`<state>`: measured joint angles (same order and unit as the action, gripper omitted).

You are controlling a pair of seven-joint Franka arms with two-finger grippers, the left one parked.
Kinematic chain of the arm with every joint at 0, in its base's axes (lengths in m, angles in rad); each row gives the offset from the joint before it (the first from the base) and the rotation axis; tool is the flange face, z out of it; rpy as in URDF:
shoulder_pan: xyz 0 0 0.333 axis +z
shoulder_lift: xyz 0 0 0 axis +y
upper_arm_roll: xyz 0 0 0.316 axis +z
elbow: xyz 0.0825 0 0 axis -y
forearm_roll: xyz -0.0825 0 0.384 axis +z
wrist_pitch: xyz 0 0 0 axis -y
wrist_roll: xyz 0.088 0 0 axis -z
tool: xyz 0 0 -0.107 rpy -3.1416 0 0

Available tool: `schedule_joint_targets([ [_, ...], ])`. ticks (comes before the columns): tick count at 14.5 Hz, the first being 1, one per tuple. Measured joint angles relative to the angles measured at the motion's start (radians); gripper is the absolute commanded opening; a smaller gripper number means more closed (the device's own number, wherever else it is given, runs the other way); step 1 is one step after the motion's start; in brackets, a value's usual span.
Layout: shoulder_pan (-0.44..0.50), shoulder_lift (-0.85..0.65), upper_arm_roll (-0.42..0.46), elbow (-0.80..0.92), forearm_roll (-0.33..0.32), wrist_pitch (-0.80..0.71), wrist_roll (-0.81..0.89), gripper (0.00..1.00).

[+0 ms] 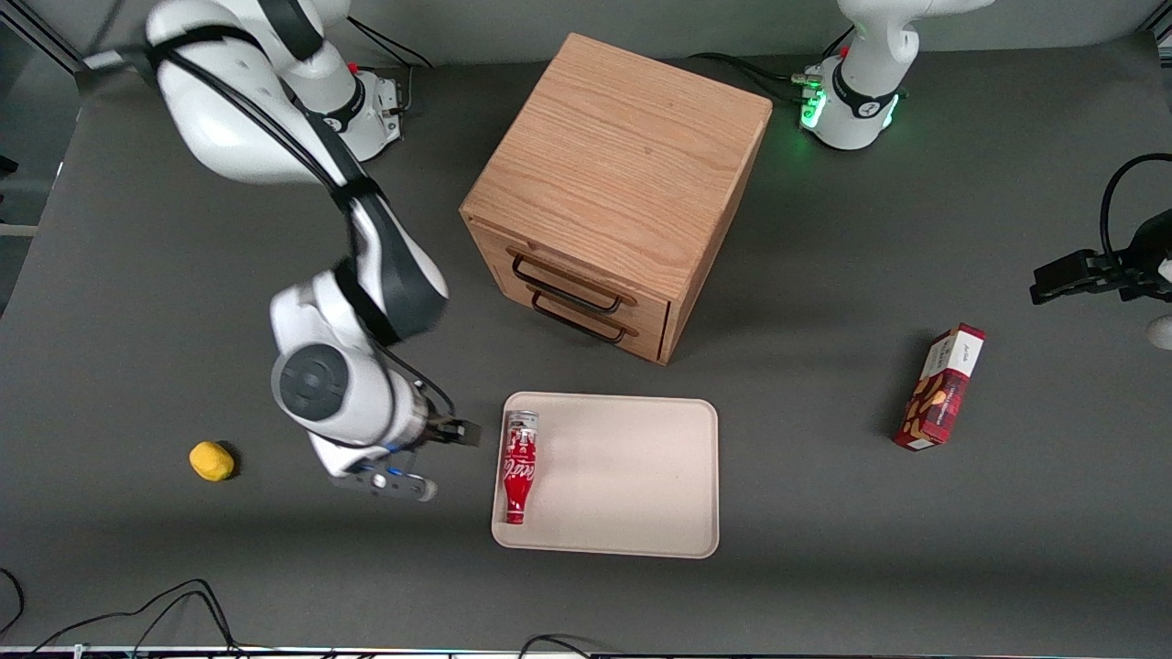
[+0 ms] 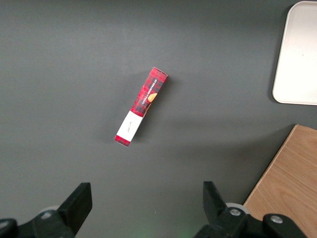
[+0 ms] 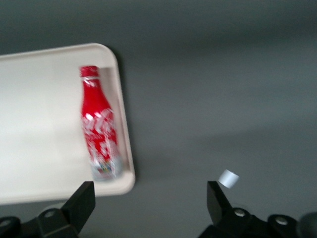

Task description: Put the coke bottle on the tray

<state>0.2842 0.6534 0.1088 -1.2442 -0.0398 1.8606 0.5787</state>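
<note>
The slim red coke bottle [image 1: 518, 467] with white script lies on its side inside the flat cream-beige tray [image 1: 632, 485], along the rim at the tray's nine o'clock. The gripper [image 1: 438, 458] hovers just beside that rim, fingers spread and empty. Placement looks complete; retreating clear remains.

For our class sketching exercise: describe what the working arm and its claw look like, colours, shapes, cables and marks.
The working arm has glossy white rounded shells, dark grey joint bands and a round grey cap; black cables run along it. Its claw, beside the tray holding the coke bottle, has two black fingers with a silver-grey mount.
</note>
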Motion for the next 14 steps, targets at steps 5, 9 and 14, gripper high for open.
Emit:
schedule_joint_targets([
  [5,-0.111,-0.372,0.001,-0.386,0.000,-0.016,-0.090,1.00],
  [9,-0.210,-0.568,0.000,-0.508,0.000,-0.114,-0.190,1.00],
  [14,-0.272,-0.722,0.000,-0.503,0.000,-0.274,-0.307,1.00],
])
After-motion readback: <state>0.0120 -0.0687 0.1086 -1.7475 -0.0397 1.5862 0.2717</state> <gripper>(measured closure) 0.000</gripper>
